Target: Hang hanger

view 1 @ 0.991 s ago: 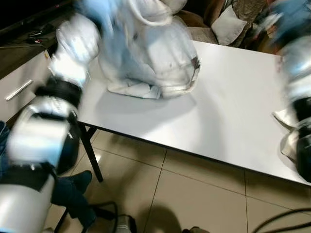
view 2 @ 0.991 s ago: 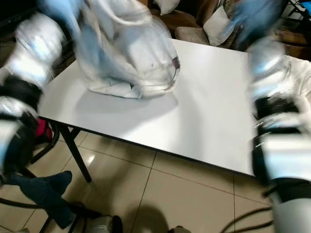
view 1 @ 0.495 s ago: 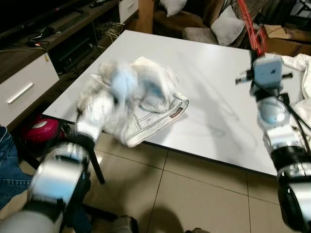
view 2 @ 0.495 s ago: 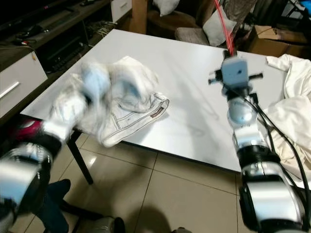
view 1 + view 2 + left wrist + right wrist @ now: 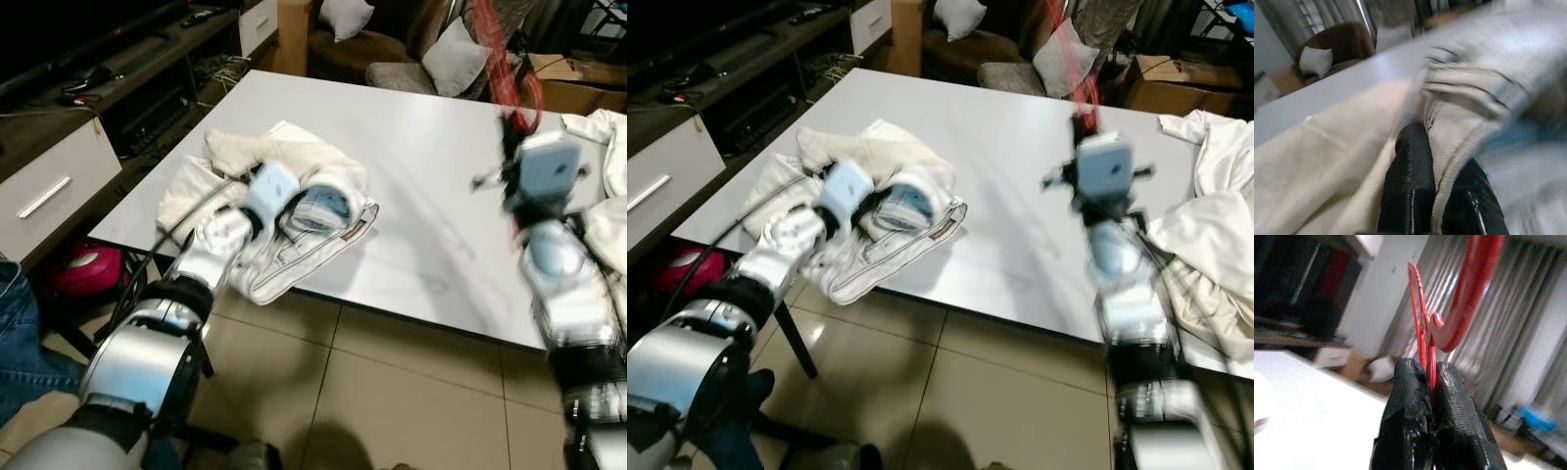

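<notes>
- Our right hand point(image 5: 1429, 382) was clamped on the thin wire of the red hanger point(image 5: 1469, 289), fingers pressed together with the wire between them. In the head views the hanger point(image 5: 1070, 59) rose blurred above that hand, over the far right part of the surface point(image 5: 431, 196).
- Our left hand point(image 5: 1435, 186) was clenched on a fold of the white garment point(image 5: 294, 196); a thick seamed edge ran between the two fingers point(image 5: 1408, 186).
- The garment lay crumpled near the front left corner of the surface, part of it reaching to the front edge. A second pale cloth point(image 5: 1215, 196) was heaped at the right edge.
- We judged that the garment was not yet on the hanger, and no rail or hook for hanging was seen.
- Risk: the hanger was held only by its thin wire. It could have twisted or slipped between the fingers if the arm swung fast; the blur on the right arm suggested quick motion.
- Risk: the left hand gripped one bunched fold. Lifting from there could have raised the garment unevenly, leaving the opening hard to find for the hanger.
- Risk: garment cloth at the front edge could have slid to the tiled floor point(image 5: 392, 392) if pulled that way.
- Risk: the hanger's hook could have snagged the second cloth near the right arm.
</notes>
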### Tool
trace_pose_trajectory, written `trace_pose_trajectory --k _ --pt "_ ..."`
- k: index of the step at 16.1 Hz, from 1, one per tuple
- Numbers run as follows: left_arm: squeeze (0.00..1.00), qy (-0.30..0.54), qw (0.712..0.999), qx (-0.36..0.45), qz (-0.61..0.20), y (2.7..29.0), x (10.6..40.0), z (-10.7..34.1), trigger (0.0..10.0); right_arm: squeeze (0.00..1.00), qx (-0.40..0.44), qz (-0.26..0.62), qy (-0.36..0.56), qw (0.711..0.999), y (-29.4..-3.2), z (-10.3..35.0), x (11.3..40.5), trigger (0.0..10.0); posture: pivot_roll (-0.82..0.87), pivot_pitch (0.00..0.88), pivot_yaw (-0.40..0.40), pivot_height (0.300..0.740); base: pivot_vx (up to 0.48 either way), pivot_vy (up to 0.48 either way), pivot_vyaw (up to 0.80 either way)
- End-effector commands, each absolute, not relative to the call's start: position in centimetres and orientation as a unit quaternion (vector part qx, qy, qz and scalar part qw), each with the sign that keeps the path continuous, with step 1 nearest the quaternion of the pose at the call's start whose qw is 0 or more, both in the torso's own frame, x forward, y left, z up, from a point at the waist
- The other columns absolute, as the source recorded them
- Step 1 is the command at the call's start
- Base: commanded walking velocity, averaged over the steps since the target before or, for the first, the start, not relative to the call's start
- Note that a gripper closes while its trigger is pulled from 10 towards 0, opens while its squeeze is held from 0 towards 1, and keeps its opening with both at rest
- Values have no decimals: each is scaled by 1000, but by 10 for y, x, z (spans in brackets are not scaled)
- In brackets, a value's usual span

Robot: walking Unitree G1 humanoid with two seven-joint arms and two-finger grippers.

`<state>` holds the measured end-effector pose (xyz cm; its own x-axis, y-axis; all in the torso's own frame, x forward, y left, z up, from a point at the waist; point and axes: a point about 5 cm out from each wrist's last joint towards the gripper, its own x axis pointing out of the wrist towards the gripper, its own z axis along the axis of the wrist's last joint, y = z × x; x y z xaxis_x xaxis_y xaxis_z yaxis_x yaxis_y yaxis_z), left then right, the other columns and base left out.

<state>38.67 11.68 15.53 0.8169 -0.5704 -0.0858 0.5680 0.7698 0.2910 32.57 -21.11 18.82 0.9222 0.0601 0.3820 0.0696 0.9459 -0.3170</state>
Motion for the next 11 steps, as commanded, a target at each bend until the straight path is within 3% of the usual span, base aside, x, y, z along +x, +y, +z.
trace_pose_trajectory --k 1,2,3,4,7,11 --pt "188 -26 954 93 -284 124 393 176 10000 0 -122 -4 -166 978 -209 185 318 10000 -89 0 79 740 0 0 0" --pt "502 -26 967 42 -250 137 393 176 10000 0 -64 -15 -120 991 -203 170 301 10000 -105 0 89 740 0 0 0" --pt "502 -25 969 25 -243 140 392 175 10000 0 -43 -17 -106 993 -200 166 293 10000 -104 0 84 740 0 0 0" --pt "0 -50 973 4 -224 146 379 169 10000 0 27 -15 -76 997 -190 154 272 10000 -90 0 60 740 0 0 0" --pt "0 -64 973 26 -222 149 355 156 10000 0 38 -1 -47 998 -180 147 260 10000 -70 0 40 740 0 0 0" --pt "0 -58 979 24 -194 167 330 150 10000 0 55 43 -24 997 -160 148 264 10000 -11 0 1 740 78 0 0"
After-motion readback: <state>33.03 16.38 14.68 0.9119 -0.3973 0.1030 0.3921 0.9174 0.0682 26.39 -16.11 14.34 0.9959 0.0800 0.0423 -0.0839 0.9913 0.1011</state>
